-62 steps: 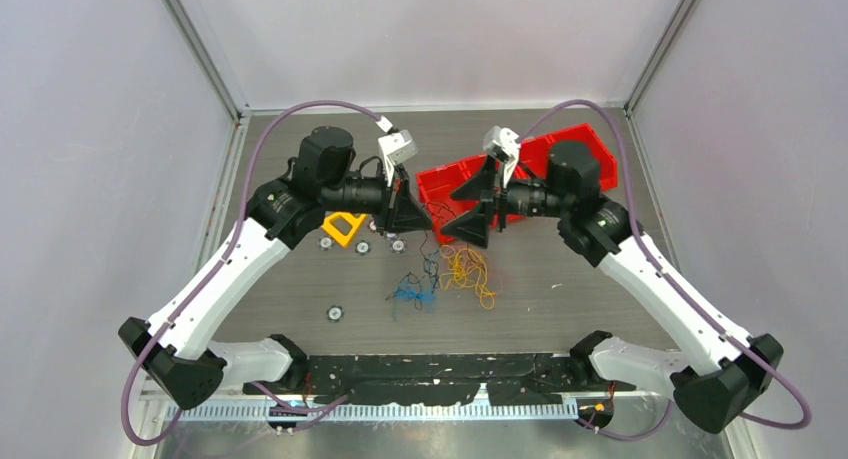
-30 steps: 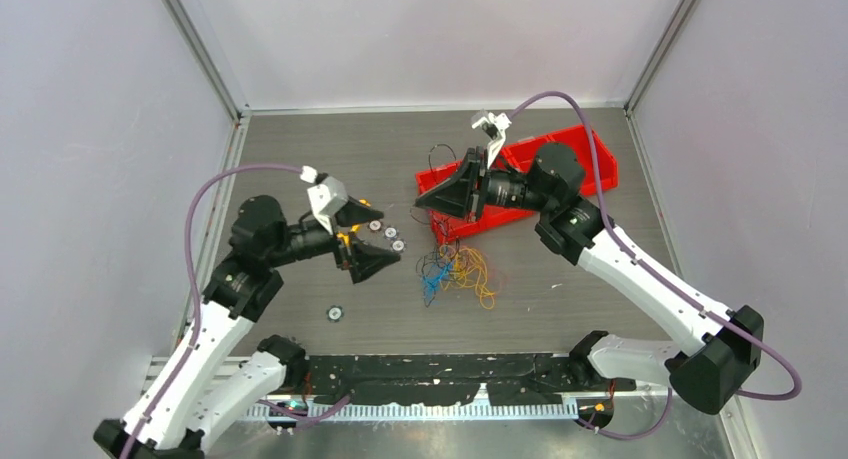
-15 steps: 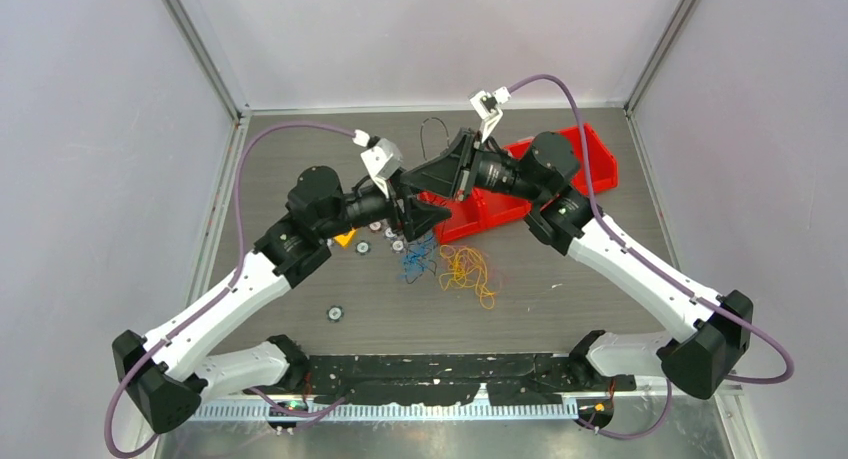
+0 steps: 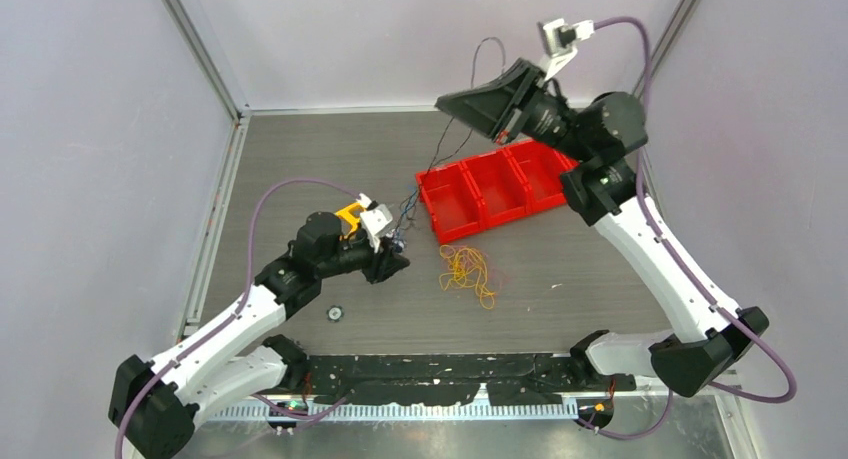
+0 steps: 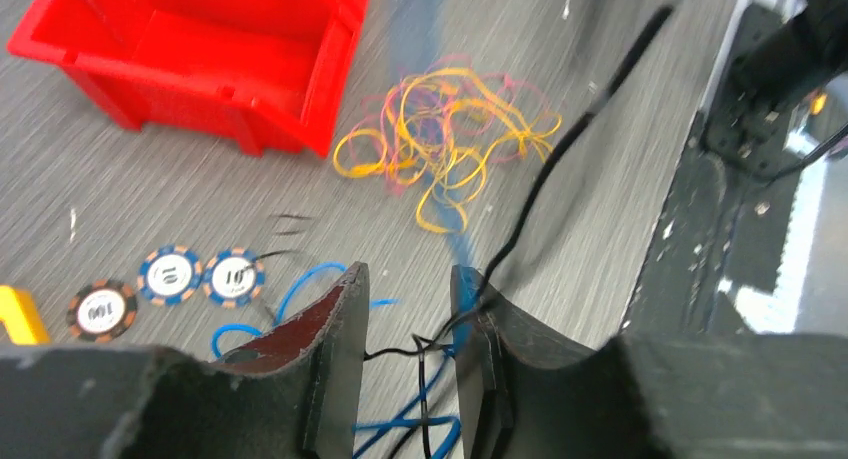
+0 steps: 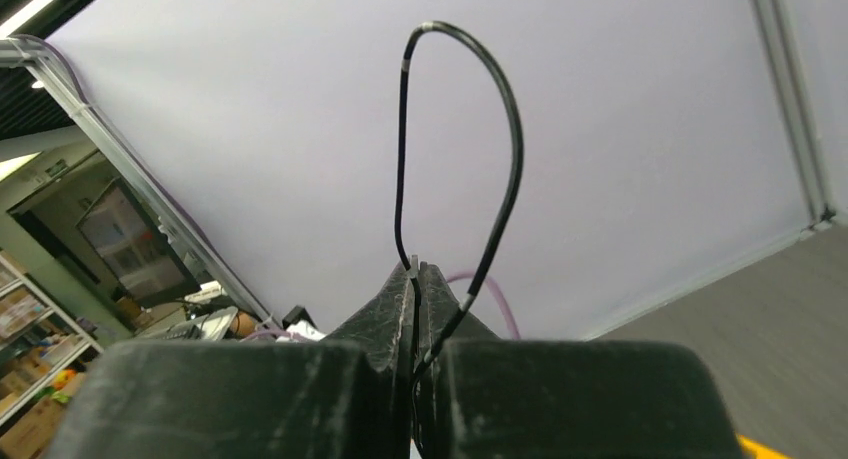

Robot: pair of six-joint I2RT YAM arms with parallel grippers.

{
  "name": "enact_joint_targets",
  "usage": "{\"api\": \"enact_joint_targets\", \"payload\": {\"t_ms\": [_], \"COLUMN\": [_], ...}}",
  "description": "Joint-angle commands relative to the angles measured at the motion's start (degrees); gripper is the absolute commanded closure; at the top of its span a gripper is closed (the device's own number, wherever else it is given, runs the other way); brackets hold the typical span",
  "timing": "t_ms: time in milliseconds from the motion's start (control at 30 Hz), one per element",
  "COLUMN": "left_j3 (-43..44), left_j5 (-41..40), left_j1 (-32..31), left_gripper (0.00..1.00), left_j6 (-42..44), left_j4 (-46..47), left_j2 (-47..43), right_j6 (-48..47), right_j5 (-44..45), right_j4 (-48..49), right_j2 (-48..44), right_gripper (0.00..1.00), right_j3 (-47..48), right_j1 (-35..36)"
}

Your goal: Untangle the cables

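Two grippers are sharing one black cable, and it appears to be running nearly straight between them.
High above the table, the right gripper is pinching that strand, a loop arching over its tips. The left gripper, low down with only a narrow gap between its fingers, is straddling it and the blue cables. The yellow-orange bundle is lying beside the red bin. Pulling higher is likely risking a cinched knot, blue wires dragging upward, or the thin strand slipping free.
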Motion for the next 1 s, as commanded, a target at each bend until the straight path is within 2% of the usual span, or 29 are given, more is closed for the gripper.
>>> {"api": "enact_joint_targets", "payload": {"t_ms": [0, 100, 267, 333, 400, 533, 633, 700, 800, 967], "left_j3": [-2.35, -4.36, -4.66, -4.16, -4.13, -5.30, -6.34, -6.62, -6.88, -6.98], "left_j5": [2.37, 3.34, 4.40, 4.38, 3.46, 2.35, 1.14, 1.07, 0.70, -1.23], "left_j1": [2.79, 5.89, 8.97, 9.12, 9.96, 12.52, 15.07, 16.62, 18.82, 22.74], "left_gripper": [0.63, 0.68, 0.90, 0.90, 0.84, 0.79, 0.79, 0.85, 1.00, 1.00], "left_j6": [10.19, 13.45, 17.90, 21.67, 24.42, 31.62, 36.61, 39.56, 43.13, 49.38], "left_j4": [-8.53, -11.50, -15.47, -18.71, -20.62, -23.61, -25.42, -26.73, -27.91, -30.85], "left_j2": [-5.01, -6.52, -6.88, -6.21, -5.94, -5.98, -5.64, -4.86, -3.12, 0.17], "right_j6": [2.23, 2.52, 3.72, 4.05, 4.27, 4.32, 4.76, 5.28, 6.63, 8.82], "right_j5": [-1.75, -2.06, -2.68, -2.77, -2.88, -3.90, -4.97, -5.50, -6.35, -7.19], "right_j4": [3.85, 3.33, 3.18, 2.99, 2.36, 1.00, 0.74, 0.93, 1.61, 3.83], "right_j2": [-1.67, -1.71, -0.04, 0.76, 1.30, 1.31, 0.78, 0.73, 1.16, 1.80], "right_gripper": [0.94, 0.94, 0.95, 0.95, 0.95, 0.95, 0.95, 0.95, 0.95, 0.95], "right_j3": [5.71, 8.05, 14.91, 17.67, 19.98, 21.06, 20.47, 20.53, 21.35, 22.58], "right_j1": [-3.84, -5.96, -11.72, -13.70, -15.49, -18.56, -21.55, -23.37, -25.77, -32.52]}}
